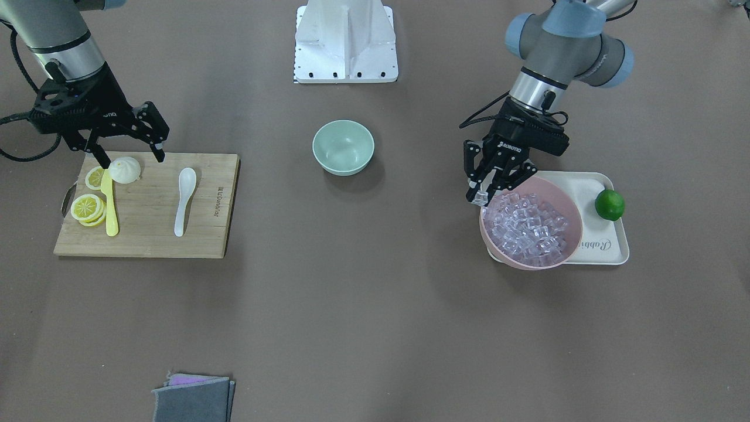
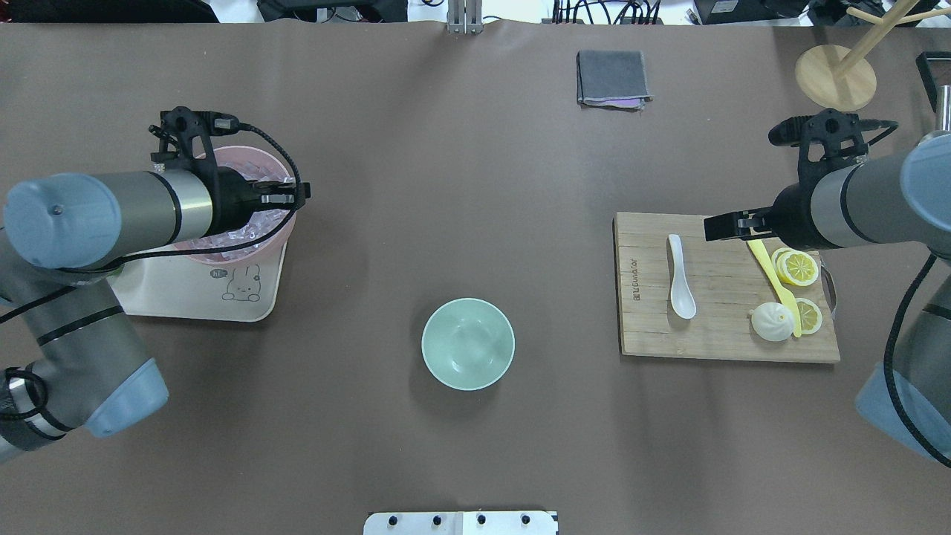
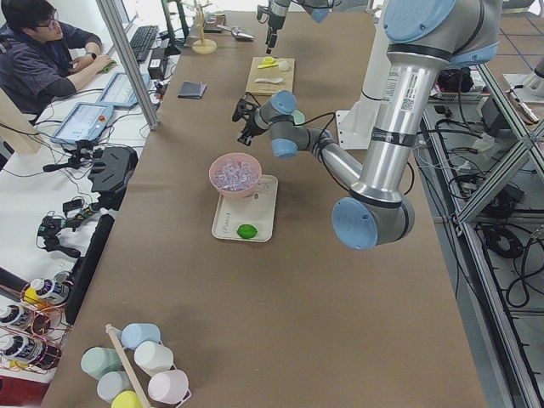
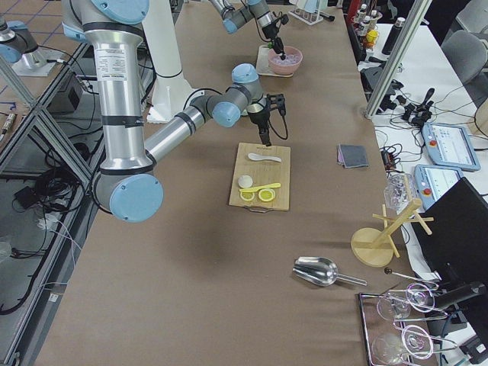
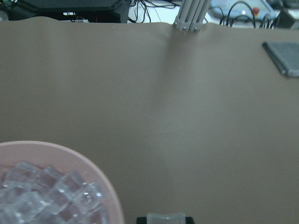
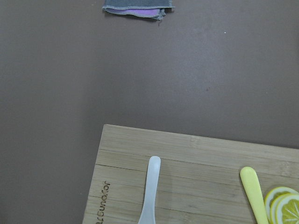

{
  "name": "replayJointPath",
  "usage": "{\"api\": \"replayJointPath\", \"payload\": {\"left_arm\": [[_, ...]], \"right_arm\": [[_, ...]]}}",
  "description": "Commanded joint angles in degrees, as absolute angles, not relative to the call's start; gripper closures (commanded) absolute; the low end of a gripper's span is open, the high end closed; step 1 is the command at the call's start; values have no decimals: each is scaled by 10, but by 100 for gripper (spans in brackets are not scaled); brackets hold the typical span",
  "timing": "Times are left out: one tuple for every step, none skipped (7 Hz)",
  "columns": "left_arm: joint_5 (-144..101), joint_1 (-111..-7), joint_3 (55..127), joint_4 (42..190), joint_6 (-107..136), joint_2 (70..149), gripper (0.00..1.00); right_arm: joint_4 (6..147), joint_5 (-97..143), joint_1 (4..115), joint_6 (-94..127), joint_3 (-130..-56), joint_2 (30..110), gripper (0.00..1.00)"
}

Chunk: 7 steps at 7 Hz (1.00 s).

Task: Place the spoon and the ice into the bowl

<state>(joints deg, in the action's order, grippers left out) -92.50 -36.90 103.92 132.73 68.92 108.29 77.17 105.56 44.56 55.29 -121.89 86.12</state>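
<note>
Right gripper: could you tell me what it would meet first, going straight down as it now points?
Probably the bare board between the spoon and the knife; the right gripper hangs open above it, though depth is unclear and the bun lies close.

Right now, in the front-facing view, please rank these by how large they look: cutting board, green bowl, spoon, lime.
1. cutting board
2. green bowl
3. spoon and lime: the spoon is longer, the lime wider, so I leave these two unranked.
</note>
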Motion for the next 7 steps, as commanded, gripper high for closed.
{"api": "replayJointPath", "payload": {"left_arm": [[-876,-293,1016,1376,814,1128,100],[-828,-240,1016,1405,814,1129,100],[-802,-196,1016,1409,816,1135,100],[-769,-152,1012,1409,815,1145,100],[-745,-129,1000,1409,815,1155,100],[-728,-120,981,1410,815,1169,95],[-727,-120,975,1410,814,1175,45]], "right_arm": [[772,1056,446,555,-1219,860,0],[771,1056,445,555,-1219,860,0],[771,1056,444,555,-1219,860,0],[772,1055,444,555,-1218,857,0],[772,1053,443,555,-1218,856,0],[772,1053,443,555,-1218,856,0],[772,1053,443,555,-1218,856,0]]}}
